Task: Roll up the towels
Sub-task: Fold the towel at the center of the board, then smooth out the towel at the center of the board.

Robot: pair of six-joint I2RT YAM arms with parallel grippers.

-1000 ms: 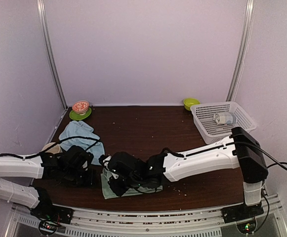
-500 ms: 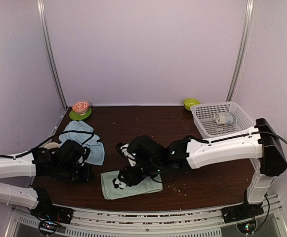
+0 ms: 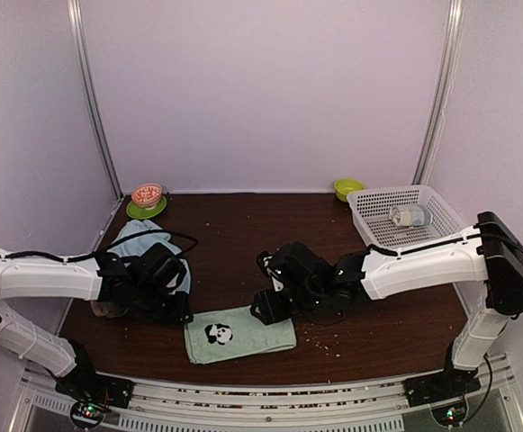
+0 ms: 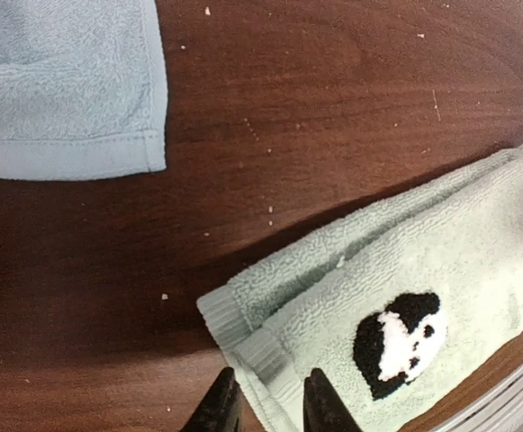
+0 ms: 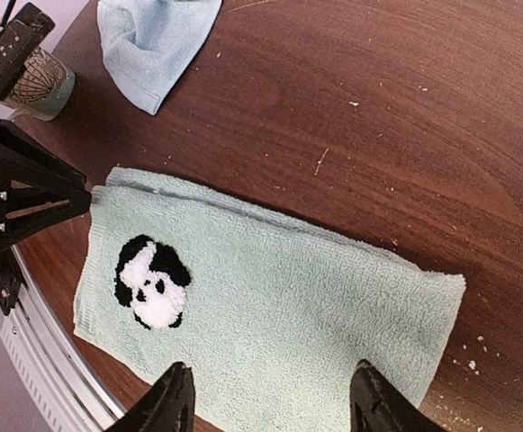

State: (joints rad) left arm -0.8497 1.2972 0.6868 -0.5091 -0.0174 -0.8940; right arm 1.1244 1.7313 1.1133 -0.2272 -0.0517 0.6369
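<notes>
The pale green towel point(image 3: 240, 333) with a black-and-white panda mark lies flat and folded near the table's front edge, also in the left wrist view point(image 4: 423, 261) and the right wrist view point(image 5: 279, 297). The light blue towel point(image 3: 133, 238) lies crumpled at the back left point(image 4: 63, 81) point(image 5: 153, 36). My left gripper point(image 3: 182, 312) sits at the green towel's left corner, its jaws point(image 4: 267, 403) a little apart with the towel's hem between them. My right gripper point(image 3: 266, 306) hovers over the towel's right half, open wide point(image 5: 270, 403), holding nothing.
A patterned mug point(image 5: 43, 86) stands left of the green towel, mostly behind my left arm point(image 3: 106, 309). A white basket point(image 3: 441, 209) holding a small object is at the back right, next to a green bowl point(image 3: 348, 187). A red bowl on a green plate point(image 3: 147, 200) is at the back left.
My right gripper opened and pulled back to the right, off the green towel, which now lies flat with the panda showing. My left gripper moved right to the towel's corner and its jaws parted.
</notes>
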